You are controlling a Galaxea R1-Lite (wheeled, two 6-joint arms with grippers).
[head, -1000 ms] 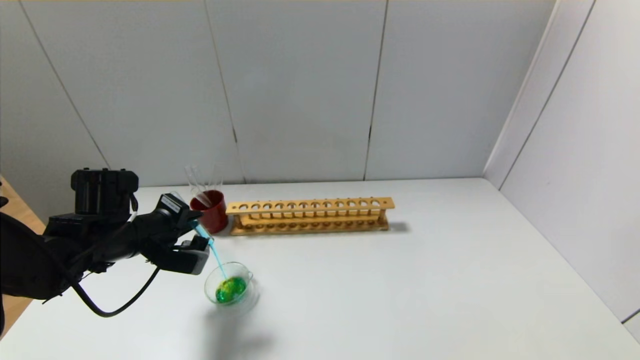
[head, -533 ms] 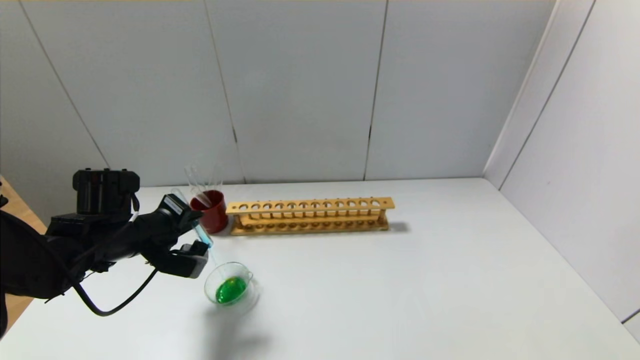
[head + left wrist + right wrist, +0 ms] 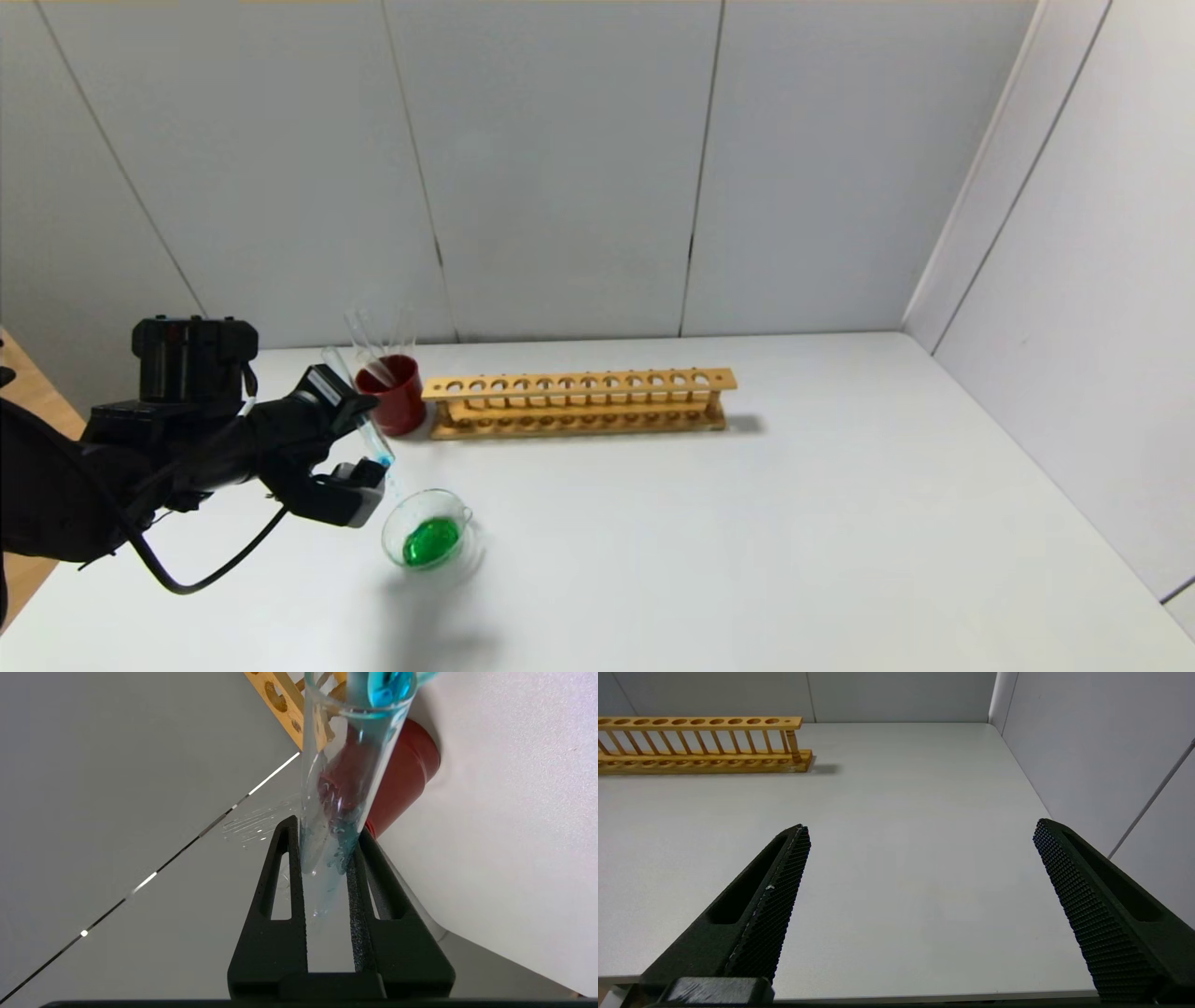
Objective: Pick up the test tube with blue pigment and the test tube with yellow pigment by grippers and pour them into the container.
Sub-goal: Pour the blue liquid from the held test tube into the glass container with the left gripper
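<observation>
My left gripper (image 3: 362, 450) is shut on the test tube with blue pigment (image 3: 359, 415), tilted with its mouth down toward the container (image 3: 448, 496). The container is a low clear glass dish on the table, holding green liquid. In the left wrist view the black fingers (image 3: 359, 882) clamp the tube (image 3: 343, 765). Its walls carry blue smears and a blue drop sits at its mouth. The test tube with yellow pigment is out of view. My right gripper (image 3: 920, 830) stands open over bare table, off to the right and outside the head view.
A dark red cup (image 3: 397, 397) holding clear tubes stands behind the left gripper. A long wooden tube rack (image 3: 579, 401) sits beside the cup, with empty holes. Grey walls close the table's back and right side.
The blue stream from the tube into the container has stopped. The liquid there went from yellow-green to even green. The left gripper turned slightly in place.
</observation>
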